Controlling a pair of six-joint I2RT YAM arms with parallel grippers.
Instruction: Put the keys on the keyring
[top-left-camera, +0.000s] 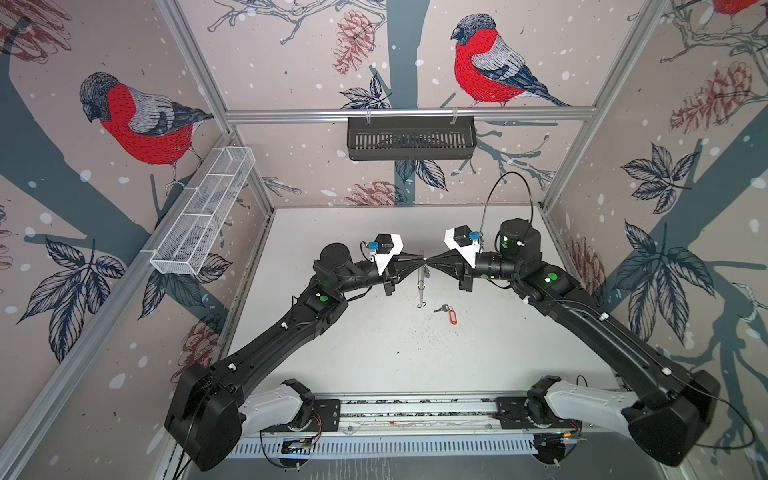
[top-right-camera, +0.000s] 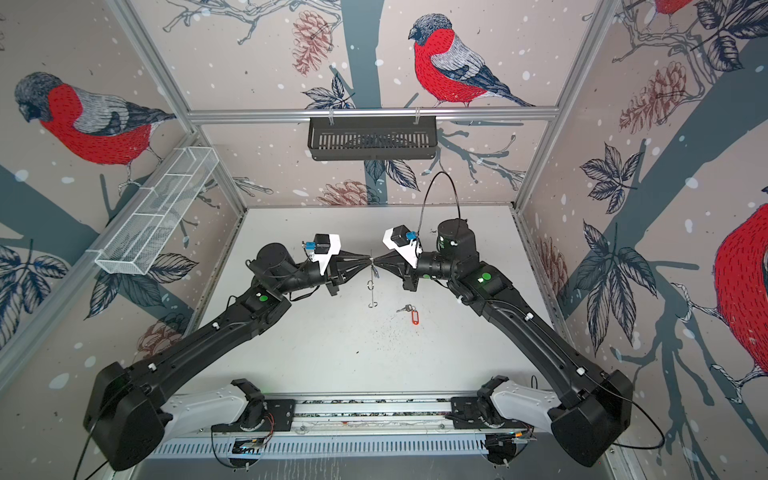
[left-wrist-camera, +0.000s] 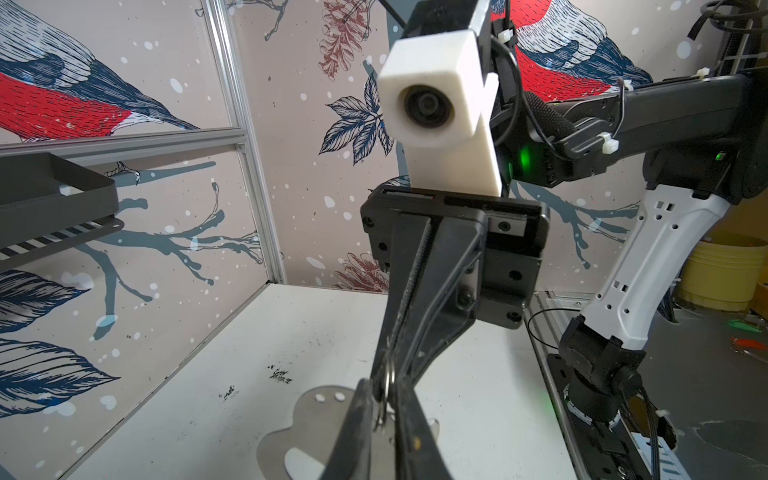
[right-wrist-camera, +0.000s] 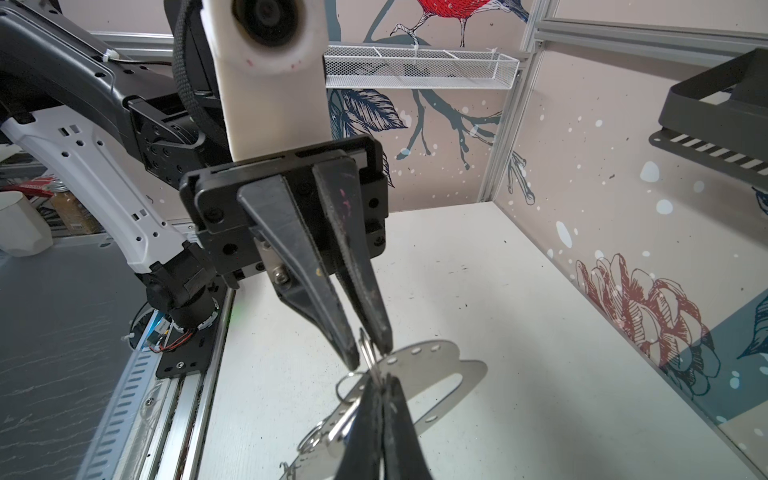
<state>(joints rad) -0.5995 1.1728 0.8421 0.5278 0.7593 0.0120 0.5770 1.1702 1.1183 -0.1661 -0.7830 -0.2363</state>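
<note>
Keyring (right-wrist-camera: 415, 363): pinched mid-air, long axis vertical, by clenched right gripper (left-wrist-camera: 385, 371); left gripper (right-wrist-camera: 368, 353), hold unclear. Found red-tagged key (top-left-camera: 451, 316) near-right, closer to right arm (top-left-camera: 582, 316).

Left tool (top-left-camera: 419, 261), right tool (top-left-camera: 429, 262) tip-to-tip (aloft)

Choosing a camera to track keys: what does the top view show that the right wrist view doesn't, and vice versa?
Only a top view: the silver key with red-orange oblong plastic tag, on the white table. Only the right wrist view: the slot and edge holes of the flat grey D-shaped plate. Both: left fingers and right fingers meeting at that plate.
</note>
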